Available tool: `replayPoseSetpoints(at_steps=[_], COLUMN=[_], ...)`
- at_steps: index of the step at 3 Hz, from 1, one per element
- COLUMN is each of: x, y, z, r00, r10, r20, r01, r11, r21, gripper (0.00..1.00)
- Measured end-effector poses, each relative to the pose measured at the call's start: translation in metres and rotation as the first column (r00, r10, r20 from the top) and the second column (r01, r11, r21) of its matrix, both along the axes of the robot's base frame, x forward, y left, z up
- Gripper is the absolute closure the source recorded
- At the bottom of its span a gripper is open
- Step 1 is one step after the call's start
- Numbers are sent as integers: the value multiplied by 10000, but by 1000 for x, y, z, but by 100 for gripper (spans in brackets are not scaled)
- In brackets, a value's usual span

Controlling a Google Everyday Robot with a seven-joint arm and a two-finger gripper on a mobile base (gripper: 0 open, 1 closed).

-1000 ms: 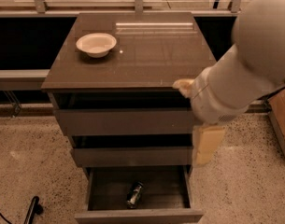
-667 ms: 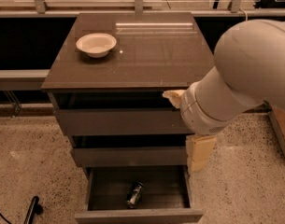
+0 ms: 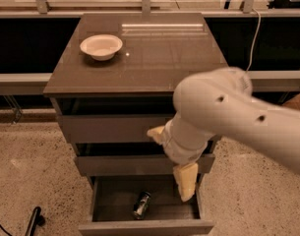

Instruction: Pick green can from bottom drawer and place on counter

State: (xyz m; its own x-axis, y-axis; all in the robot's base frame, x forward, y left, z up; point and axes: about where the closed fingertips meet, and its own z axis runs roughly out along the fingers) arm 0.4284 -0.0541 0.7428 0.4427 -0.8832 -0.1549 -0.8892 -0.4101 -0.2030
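1. Green can (image 3: 141,205) lies tipped over on the floor of the open bottom drawer (image 3: 144,227), near the front and about midway across. It sits in the same spot as a second ago, so nothing has disturbed it.
2. What has changed is the arm (image 3: 228,112). A second ago it hung off the right front corner of the cabinet. It has since swung left and down, and now crosses in front of the two upper drawers.
3. The gripper (image 3: 171,163) has come along with it. Its lower finger (image 3: 186,181) now hangs over the right part of the open drawer, above and to the right of the can, and is not touching it.
4. The two pale fingers look spread apart with nothing between them, so the gripper is empty and ready to close on something.
5. I judge this to be the approach stage: the reach into the drawer is under way and the grasp has not begun. The gripper must drop lower and shift left to straddle the can. Because the can lies on its side, it could roll if nudged.
6. The counter (image 3: 159,58) holds only a white bowl (image 3: 101,46) at its back left, which leaves plenty of bare top for setting the can down later.
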Motion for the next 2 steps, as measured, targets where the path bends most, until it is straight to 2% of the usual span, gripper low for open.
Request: replayPoseSetpoints(at_steps=[1,2], x=[-5,5], y=[33,42], z=[-74,-77], r00=[9767,9698], r10=[2135,2343], r20=[213,679], r01=[-2144,-2389], r11=[9755,9684], r21=[490,711], gripper=[0,0])
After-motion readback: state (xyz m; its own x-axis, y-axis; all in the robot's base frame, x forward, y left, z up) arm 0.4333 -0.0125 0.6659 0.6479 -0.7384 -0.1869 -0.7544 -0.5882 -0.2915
